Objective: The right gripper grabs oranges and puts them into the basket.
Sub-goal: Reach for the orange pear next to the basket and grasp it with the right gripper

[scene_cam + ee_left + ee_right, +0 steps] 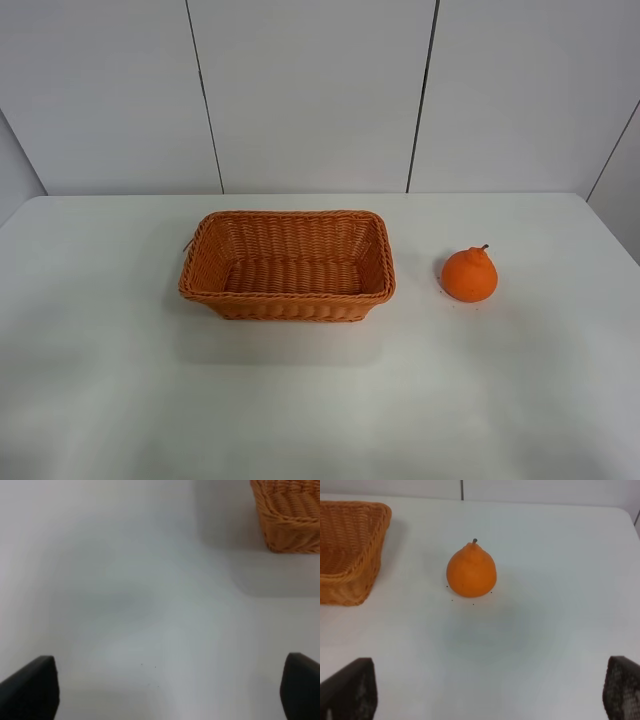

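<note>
The orange [469, 274] stands upright on the white table, to the right of the wicker basket [287, 265]; it also shows in the right wrist view [471, 572], stem up. The basket is empty; one corner shows in the right wrist view [350, 550] and in the left wrist view [292, 515]. My right gripper [487, 692] is open, its two dark fingertips [350, 690] spread wide, some way short of the orange and holding nothing. My left gripper [167, 690] is open and empty over bare table. Neither arm shows in the exterior high view.
The white table [320, 400] ends at a pale panelled wall at the back. Its right edge runs well to the right of the orange.
</note>
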